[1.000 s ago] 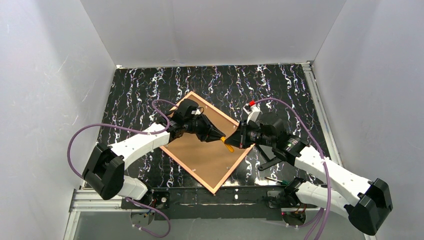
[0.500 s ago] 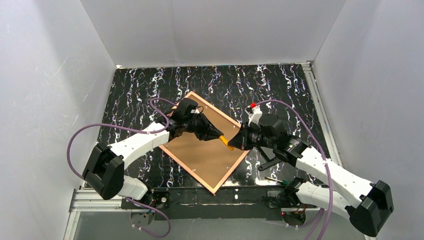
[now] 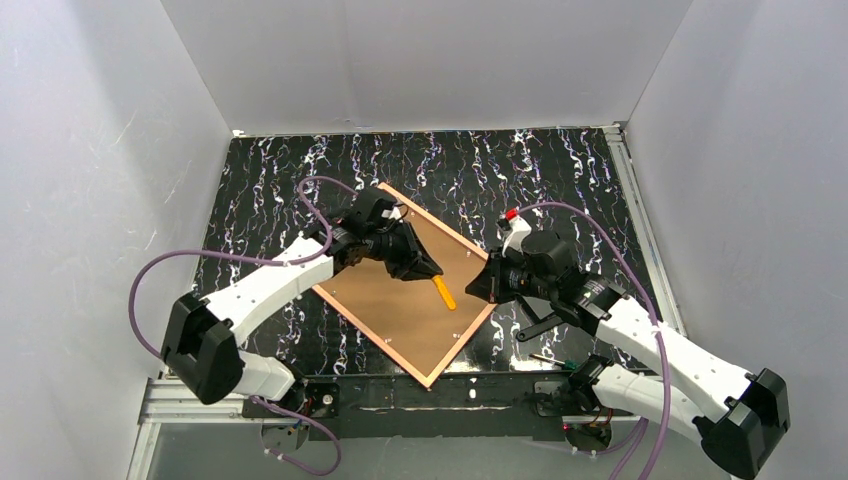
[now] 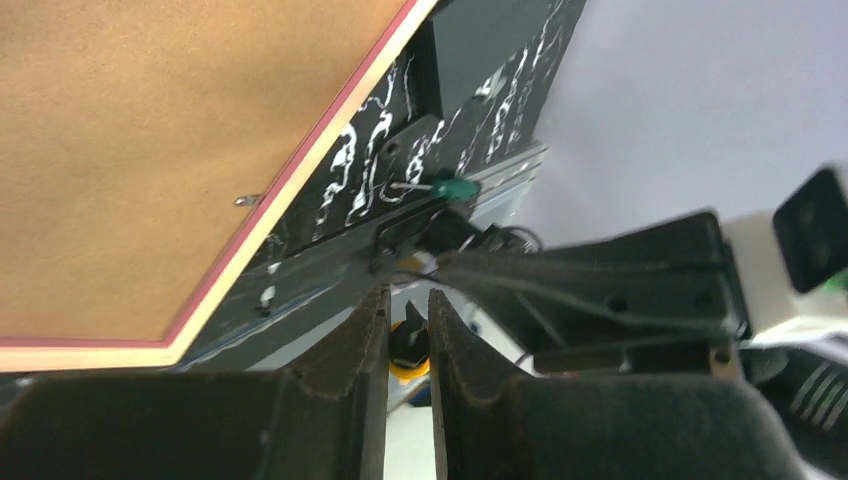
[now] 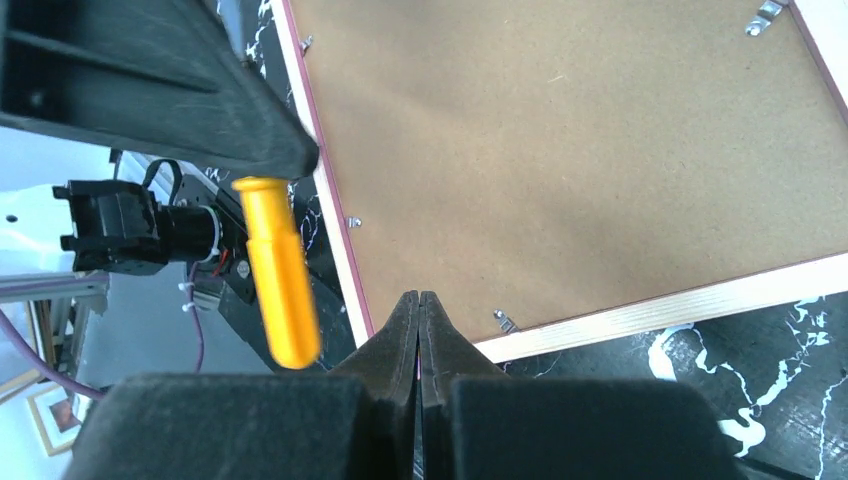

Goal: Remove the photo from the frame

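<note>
The frame lies face down on the black marbled table, its brown back board up and its thin pink edge around it. The photo is hidden under that board. My left gripper hovers over the board's right half, shut on the black end of an orange-handled tool that points toward the right arm. In the left wrist view the tool sits between the narrow-set jaws of the left gripper. My right gripper is shut on nothing, just inside the frame's right corner, a short gap from the tool.
Small metal tabs hold the board along the frame's inner edge. A green-handled tool lies at the table's near edge by the right arm's base. White walls enclose the table on three sides.
The left gripper has drawn back to the left with the orange tool. The tool's tip, earlier against the right gripper, now stands apart from it. The right gripper has shifted slightly right.
</note>
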`<state>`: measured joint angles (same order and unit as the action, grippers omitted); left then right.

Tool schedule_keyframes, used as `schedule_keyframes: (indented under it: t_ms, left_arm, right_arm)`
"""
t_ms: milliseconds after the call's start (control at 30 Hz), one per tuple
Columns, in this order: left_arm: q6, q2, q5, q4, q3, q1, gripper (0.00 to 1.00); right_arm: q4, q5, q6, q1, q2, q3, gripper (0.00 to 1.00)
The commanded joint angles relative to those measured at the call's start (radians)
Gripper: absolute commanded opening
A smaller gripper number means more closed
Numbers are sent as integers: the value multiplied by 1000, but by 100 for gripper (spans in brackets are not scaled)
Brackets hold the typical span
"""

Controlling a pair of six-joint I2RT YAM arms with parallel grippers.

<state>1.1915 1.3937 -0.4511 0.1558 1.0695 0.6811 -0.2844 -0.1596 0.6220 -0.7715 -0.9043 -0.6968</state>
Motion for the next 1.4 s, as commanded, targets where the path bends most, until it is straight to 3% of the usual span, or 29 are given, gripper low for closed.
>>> schedule_keyframes:
  t_ms: [0,133,200,233,333,400,600,800,833,933,1000,1067,1233,1367]
  left_arm:
    - [-244,-95,-23,-231,32,12,0]
    - [-299,-67,-234,-120,34,12,0]
    - [-438,-43,-297,-225,98,16,0]
    - [-540,-38,-272,-310,130,18,0]
    - [-845,-33,15,-601,191,36,0]
    - [-941,-7,138,-631,179,42,0]
    - [-1016,212,292,-608,151,61,0]
    - [-1032,318,378,-512,143,90,0]
    - [-1032,331,379,-510,147,92,4]
    - [-1011,346,386,-509,150,94,27]
    - [-995,335,384,-507,140,94,47]
    - [-980,318,379,-506,122,94,59]
    - [-956,216,369,-507,46,94,75]
    - [-955,133,366,-514,-36,94,75]
  right_arm:
    - [27,-39,-53,0,46,14,1]
    - [110,-143,-36,0,36,24,1]
    - [108,-136,-28,1,30,16,1]
    - [93,-112,-30,1,31,10,1]
    - [-45,13,-50,3,35,-22,1]
    - [-112,84,-56,7,44,-33,1]
    - [-147,154,-18,9,156,23,1]
    - [-150,178,21,10,250,99,1]
    - [-149,174,25,10,253,104,1]
    - [-139,166,32,11,243,111,1]
    - [-128,135,32,11,231,111,1]
    - [-113,121,30,11,215,111,1]
    - [-104,103,26,11,193,108,1]
    - [-98,98,27,11,195,116,1]
